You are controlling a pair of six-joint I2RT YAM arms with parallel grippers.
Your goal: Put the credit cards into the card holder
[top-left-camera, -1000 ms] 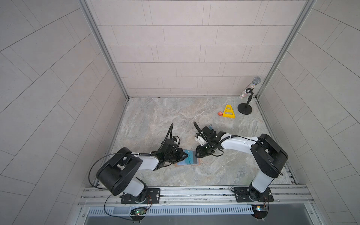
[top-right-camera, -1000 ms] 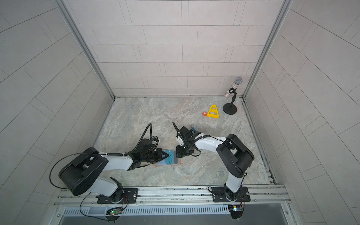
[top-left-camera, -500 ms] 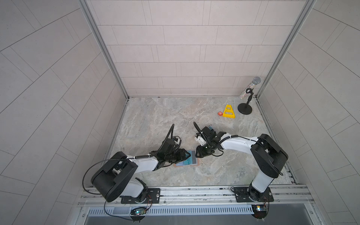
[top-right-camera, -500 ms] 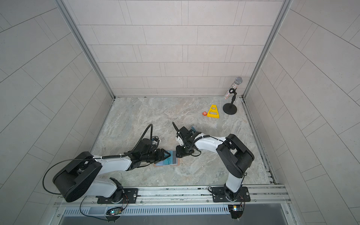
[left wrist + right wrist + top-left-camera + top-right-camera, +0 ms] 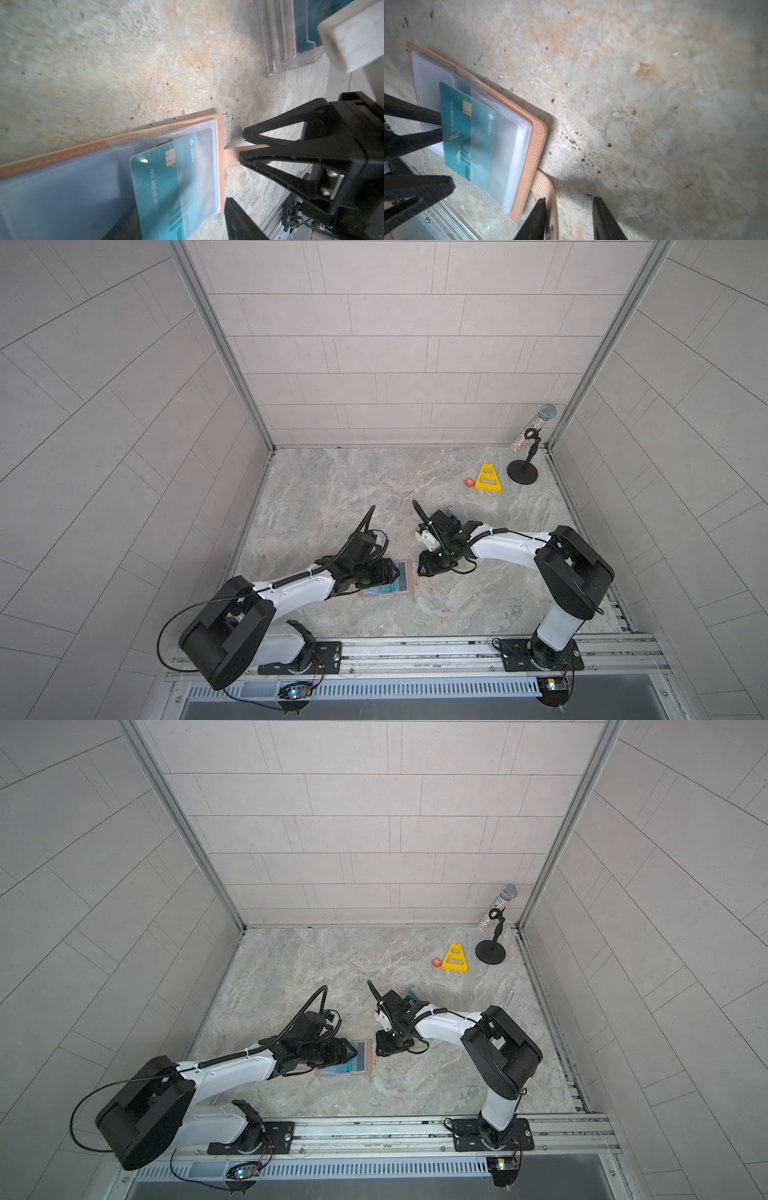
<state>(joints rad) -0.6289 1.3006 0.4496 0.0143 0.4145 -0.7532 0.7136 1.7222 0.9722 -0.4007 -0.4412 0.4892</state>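
The tan-pink card holder lies open on the marble floor, clear sleeves up. A teal credit card sits partly inside one sleeve, its other end sticking out. My left gripper is open, with the card's free end between its jaws. My right gripper stands open at the holder's edge. The snap tab runs between its jaws and lies against one finger. More teal credit cards stand in the clear acrylic stand.
The acrylic stand is behind the right wrist. At the back right are a yellow triangular piece, a small orange block and a microphone on a black stand. A metal rail runs along the front edge.
My left gripper has opened and let go of the teal card, which stays partly in the sleeve. The right gripper's jaws have stayed as they were around the snap tab.
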